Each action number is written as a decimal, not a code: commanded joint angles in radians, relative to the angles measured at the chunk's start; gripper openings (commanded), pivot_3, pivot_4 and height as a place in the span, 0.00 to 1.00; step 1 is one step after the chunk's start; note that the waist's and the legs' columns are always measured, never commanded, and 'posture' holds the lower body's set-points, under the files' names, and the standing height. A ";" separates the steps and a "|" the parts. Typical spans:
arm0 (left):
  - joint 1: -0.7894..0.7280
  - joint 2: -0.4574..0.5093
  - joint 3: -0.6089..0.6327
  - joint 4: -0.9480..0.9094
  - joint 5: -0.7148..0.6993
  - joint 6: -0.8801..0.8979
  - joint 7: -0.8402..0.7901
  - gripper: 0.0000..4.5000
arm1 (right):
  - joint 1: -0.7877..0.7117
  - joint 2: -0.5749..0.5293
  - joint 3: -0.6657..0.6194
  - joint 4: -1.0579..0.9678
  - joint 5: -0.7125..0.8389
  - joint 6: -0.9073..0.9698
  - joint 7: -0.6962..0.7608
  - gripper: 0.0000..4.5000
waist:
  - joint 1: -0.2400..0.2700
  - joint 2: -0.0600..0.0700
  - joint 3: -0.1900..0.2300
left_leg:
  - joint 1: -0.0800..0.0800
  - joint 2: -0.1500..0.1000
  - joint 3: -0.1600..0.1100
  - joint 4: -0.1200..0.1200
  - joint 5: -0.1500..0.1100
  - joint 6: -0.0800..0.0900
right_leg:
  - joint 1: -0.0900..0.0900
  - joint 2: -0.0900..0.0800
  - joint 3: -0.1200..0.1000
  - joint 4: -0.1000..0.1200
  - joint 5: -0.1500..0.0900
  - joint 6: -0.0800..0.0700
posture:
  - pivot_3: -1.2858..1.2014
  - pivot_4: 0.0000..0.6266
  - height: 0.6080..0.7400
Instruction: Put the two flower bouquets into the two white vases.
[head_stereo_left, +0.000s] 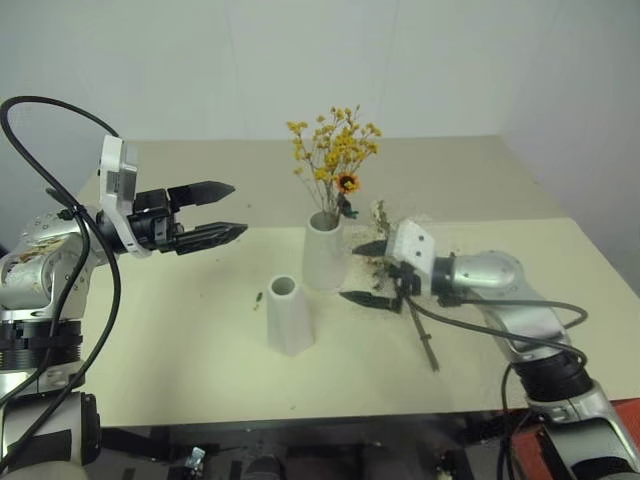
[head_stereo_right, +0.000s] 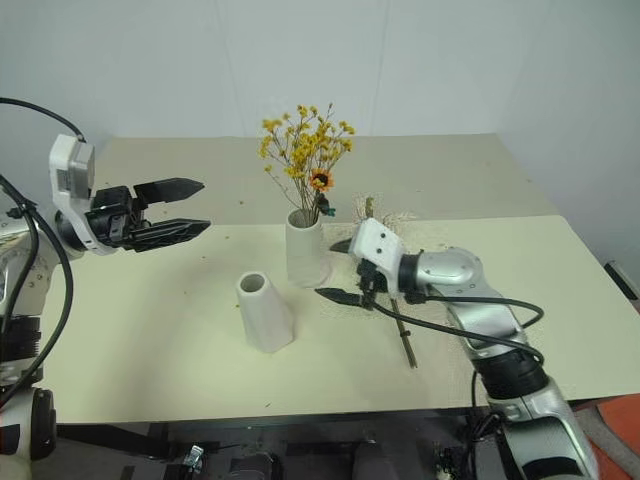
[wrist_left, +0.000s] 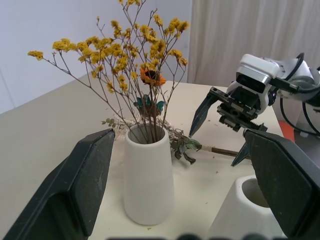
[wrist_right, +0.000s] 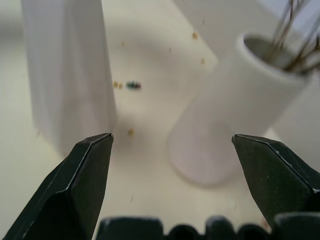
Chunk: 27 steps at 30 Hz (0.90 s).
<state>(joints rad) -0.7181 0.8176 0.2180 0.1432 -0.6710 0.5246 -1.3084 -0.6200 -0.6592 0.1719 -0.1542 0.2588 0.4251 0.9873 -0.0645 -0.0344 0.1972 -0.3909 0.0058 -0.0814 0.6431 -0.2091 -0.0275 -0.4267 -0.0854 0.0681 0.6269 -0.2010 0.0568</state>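
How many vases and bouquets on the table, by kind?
Matte white tapered vases: 2, the taller one holding the yellow-orange blossom bouquet, the shorter one empty.
Bouquets: 2, that one plus the cream-white and green bouquet lying on the table.
Total: 4

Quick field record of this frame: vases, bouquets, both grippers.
yellow bouquet: upright in the taller vase
shorter vase: empty, standing nearer the robot
cream bouquet: lying on the table behind the right gripper, stem toward the robot
left gripper: open, raised, holding nothing
right gripper: open, low beside the taller vase, holding nothing
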 joint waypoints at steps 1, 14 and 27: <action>0.001 0.011 0.025 -0.055 -0.032 0.006 -0.010 1.00 | -0.007 -0.078 -0.077 -0.088 0.044 0.195 -0.020 1.00 | -0.001 0.000 0.000 | 0.000 0.000 0.000 0.000 0.000 0.000 | 0.000 0.000 0.000 0.000 0.000 0.001 | 0.52 0.24 1.00; 0.017 0.001 0.011 -0.096 -0.051 0.022 -0.002 1.00 | -0.305 -0.121 0.108 0.103 0.085 1.043 -0.152 1.00 | -0.003 0.000 0.000 | 0.000 0.000 0.000 0.000 0.000 0.000 | 0.000 0.000 0.000 -0.001 -0.004 0.006 | 0.52 0.24 1.00; 0.045 0.012 0.032 -0.131 -0.063 0.038 0.020 1.00 | -0.452 0.021 0.291 0.476 0.021 0.942 -0.164 0.96 | -0.008 0.000 0.000 | -0.001 0.000 0.000 0.000 0.000 0.000 | -0.001 0.000 0.000 -0.001 0.000 0.000 | 0.52 0.24 1.00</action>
<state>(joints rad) -0.6663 0.8151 0.2195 0.0463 -0.7128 0.5588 -1.2947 -1.0492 -0.6486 0.4595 0.3041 0.2888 1.4021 0.8207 -0.0721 -0.0344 0.1972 -0.3919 0.0061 -0.0810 0.6436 -0.2092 -0.0274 -0.4277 -0.0852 0.0684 0.6260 -0.2009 0.0568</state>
